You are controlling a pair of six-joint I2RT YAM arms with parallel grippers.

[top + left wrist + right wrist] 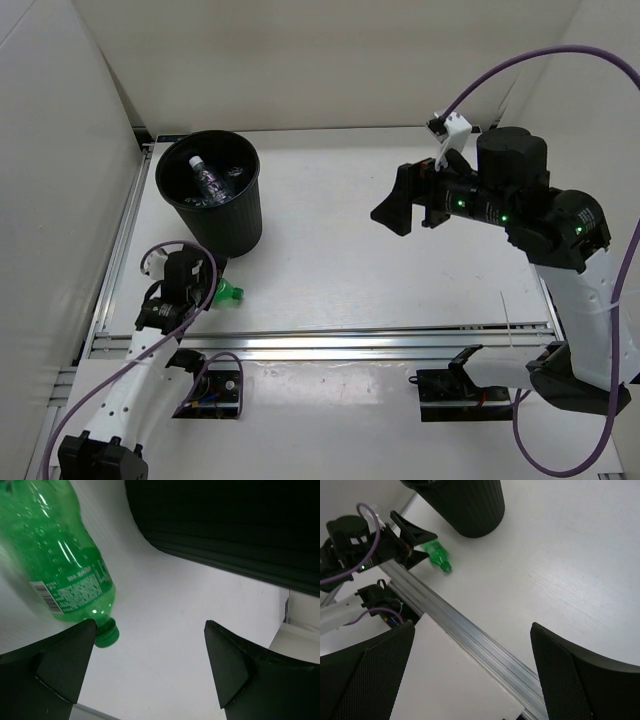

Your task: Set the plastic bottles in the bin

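The black bin point(212, 205) stands at the table's far left. A clear bottle with a white cap point(206, 178) lies inside it among other clear plastic that is hard to make out. The green bottle point(230, 292) lies on the table just in front of the bin, mostly hidden under my left gripper point(203, 284). In the left wrist view the green bottle point(60, 565) lies just off the left finger, cap point(106, 633) toward the camera, and my left gripper point(147, 667) is open and empty. My right gripper point(412, 205) hangs open and empty above the table's middle right.
The bin's ribbed wall point(230, 525) is close ahead of the left gripper. An aluminium rail point(470, 635) runs along the table's near edge. White walls enclose the table on the left, back and right. In the right wrist view the bin point(465, 505) and green bottle point(437, 556) are far off.
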